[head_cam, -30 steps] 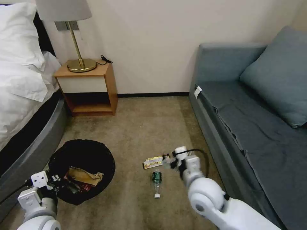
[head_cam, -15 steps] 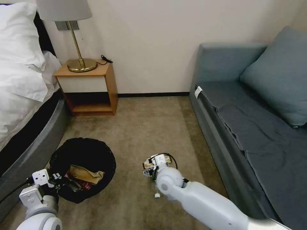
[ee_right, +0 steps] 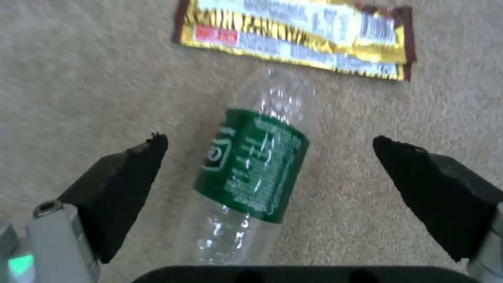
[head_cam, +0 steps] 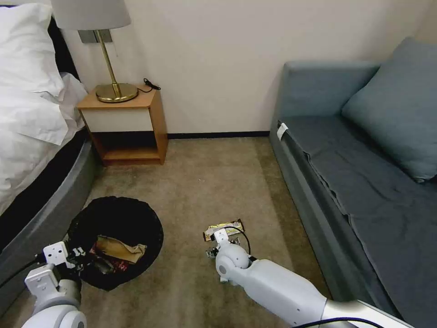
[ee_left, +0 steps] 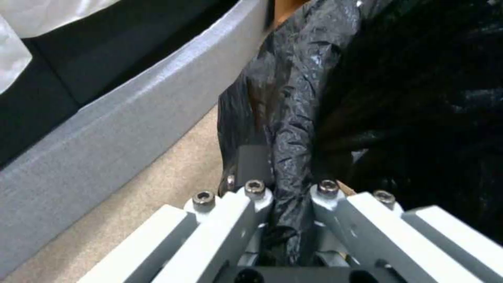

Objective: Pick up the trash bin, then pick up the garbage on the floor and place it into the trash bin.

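Straddling the bottle, right end effector spread; left end effector pinches trash bin rim.

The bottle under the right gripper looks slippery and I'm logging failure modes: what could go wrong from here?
1. The bottle lies on its side between the right gripper's open fingers; being round, it may roll or squirt out as they close.
2. The snack wrapper lies just beyond the bottle and could get nudged.
3. The left gripper pinches only the trash bin's thin liner, which may slip or tear.
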Robot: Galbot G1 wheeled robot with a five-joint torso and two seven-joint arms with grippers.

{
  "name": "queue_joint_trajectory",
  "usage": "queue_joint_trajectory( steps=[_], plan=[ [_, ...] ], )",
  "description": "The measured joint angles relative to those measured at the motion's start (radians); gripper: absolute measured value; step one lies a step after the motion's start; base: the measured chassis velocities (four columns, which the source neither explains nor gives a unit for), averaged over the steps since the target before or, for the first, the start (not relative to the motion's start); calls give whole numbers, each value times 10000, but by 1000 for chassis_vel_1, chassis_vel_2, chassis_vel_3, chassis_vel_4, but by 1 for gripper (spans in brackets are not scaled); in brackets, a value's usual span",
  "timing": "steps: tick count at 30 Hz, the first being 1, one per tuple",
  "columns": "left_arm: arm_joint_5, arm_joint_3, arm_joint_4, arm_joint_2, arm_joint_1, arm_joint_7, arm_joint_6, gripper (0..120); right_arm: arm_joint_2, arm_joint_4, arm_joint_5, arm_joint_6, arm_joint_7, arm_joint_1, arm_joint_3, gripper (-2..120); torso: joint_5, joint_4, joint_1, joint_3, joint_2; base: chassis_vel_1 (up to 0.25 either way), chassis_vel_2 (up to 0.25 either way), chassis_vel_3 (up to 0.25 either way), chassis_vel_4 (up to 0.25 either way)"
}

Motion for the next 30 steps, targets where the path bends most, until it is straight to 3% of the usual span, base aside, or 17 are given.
queue_joint_trajectory(
  steps=[18, 21, 25, 30],
  plan=[
    [40, -76, -90, -28, 133, -13, -119, 2, 722, -2248, -1125, 702, -861, -24, 37, 100, 0, 0, -1, 0, 0, 0, 0, 0, 0],
    [52, -108, -83, -28, 139, -15, -153, 2, 710, -2248, -1175, 713, -897, -43, 40, 96, 1, 0, 0, 0, 0, 0, 0, 0, 0],
    [121, -76, -52, -46, 95, -20, -173, 2, 586, -2013, -1238, 720, -919, -105, 48, 76, 1, 0, 0, 0, 0, 0, 0, 0, 0],
    [145, -49, -15, -56, 68, -20, -181, 2, 511, -1843, -1268, 723, -926, -134, 42, 62, 1, 0, 0, 0, 0, 0, 0, 0, 0]
  ],
)
